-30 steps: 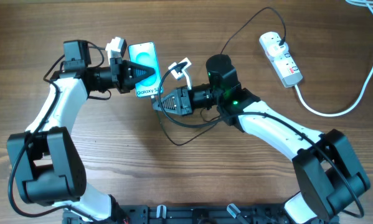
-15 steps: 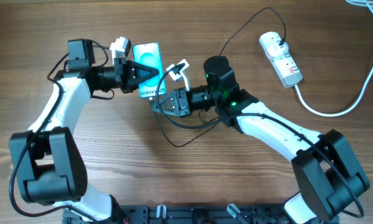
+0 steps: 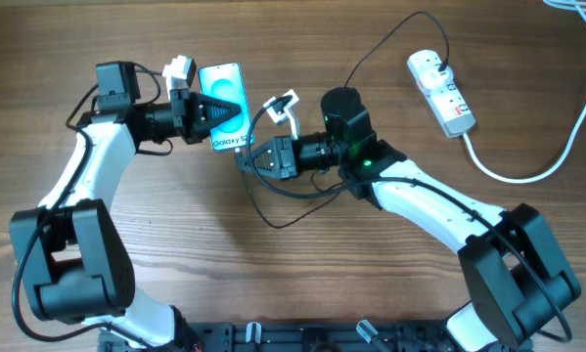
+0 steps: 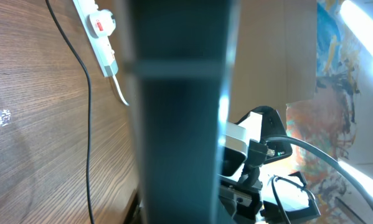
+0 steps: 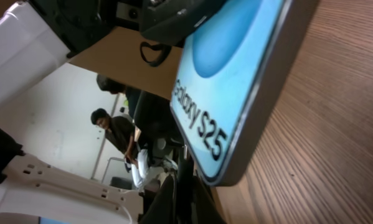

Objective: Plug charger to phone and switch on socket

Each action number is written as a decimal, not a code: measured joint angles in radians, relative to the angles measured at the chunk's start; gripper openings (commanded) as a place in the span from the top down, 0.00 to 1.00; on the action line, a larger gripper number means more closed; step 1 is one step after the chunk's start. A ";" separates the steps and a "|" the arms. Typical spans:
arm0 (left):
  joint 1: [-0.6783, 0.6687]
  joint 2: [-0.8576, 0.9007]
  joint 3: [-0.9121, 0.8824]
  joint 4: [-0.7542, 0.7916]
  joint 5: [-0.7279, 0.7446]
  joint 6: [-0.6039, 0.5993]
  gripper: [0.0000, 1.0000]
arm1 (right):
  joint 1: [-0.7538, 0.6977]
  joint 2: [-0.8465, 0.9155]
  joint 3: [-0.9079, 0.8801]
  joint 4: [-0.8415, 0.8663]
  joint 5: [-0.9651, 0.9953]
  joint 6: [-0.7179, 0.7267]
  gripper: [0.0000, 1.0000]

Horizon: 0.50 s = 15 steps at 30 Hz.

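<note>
The phone (image 3: 230, 88), teal screen with a white "Galaxy S25" band, is held off the table in my left gripper (image 3: 214, 110), which is shut on it. It fills the middle of the left wrist view (image 4: 180, 112) and the top of the right wrist view (image 5: 236, 81). My right gripper (image 3: 251, 158) is shut on the charger's plug end, right at the phone's lower edge; its dark fingers (image 5: 189, 186) sit just under that edge. The plug tip itself is hidden. The charger cable (image 3: 291, 220) loops under the right arm. The socket (image 3: 441, 93) lies at the far right.
A black plug (image 3: 447, 68) sits in the socket, with the thin black cable running from it. A thick white cord (image 3: 527, 174) curves off to the right edge. The socket also shows in the left wrist view (image 4: 99, 31).
The left gripper with the phone shifted right towards the right gripper, then back left. The right gripper has stayed close under the phone's lower edge.
</note>
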State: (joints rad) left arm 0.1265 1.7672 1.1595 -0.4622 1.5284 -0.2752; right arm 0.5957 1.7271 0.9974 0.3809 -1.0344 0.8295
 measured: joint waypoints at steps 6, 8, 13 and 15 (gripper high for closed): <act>0.000 0.000 0.000 0.026 -0.006 0.001 0.96 | -0.010 0.000 0.001 -0.005 0.005 0.018 0.96; 0.007 0.000 0.000 0.046 -0.011 0.000 0.96 | -0.014 -0.009 0.012 -0.141 0.008 -0.026 0.96; 0.029 0.000 0.000 0.037 -0.043 0.000 0.96 | -0.083 -0.011 0.010 -0.564 0.052 -0.237 0.96; 0.035 0.000 0.000 0.033 -0.064 0.000 0.96 | -0.154 -0.011 0.007 -0.742 0.128 -0.341 0.96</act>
State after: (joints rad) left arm 0.1612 1.7668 1.1595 -0.4294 1.4639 -0.2756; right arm 0.4416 1.7161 1.0042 -0.3614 -0.9066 0.4885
